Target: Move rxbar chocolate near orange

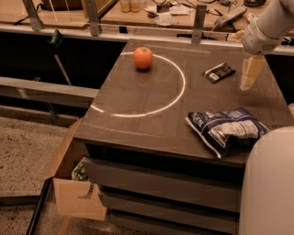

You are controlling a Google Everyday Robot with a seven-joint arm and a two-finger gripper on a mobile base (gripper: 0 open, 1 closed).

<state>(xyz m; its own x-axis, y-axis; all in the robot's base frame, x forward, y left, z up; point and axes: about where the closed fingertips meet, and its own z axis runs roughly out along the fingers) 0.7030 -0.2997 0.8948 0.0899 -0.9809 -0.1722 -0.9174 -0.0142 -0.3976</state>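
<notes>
The rxbar chocolate (219, 72), a small flat black bar with a white end, lies on the dark table (138, 98) at the far right. The orange (143, 58) sits at the far side of the table, on the white arc, well left of the bar. My gripper (249, 78) hangs from the arm at the upper right, pointing down, just right of the bar and a little above the table. It holds nothing that I can see.
A blue-and-white chip bag (226, 127) lies at the front right of the table. A white arc (177, 94) is marked on the top. A cardboard box (69, 183) stands on the floor at the left. A cluttered bench (161, 13) runs behind.
</notes>
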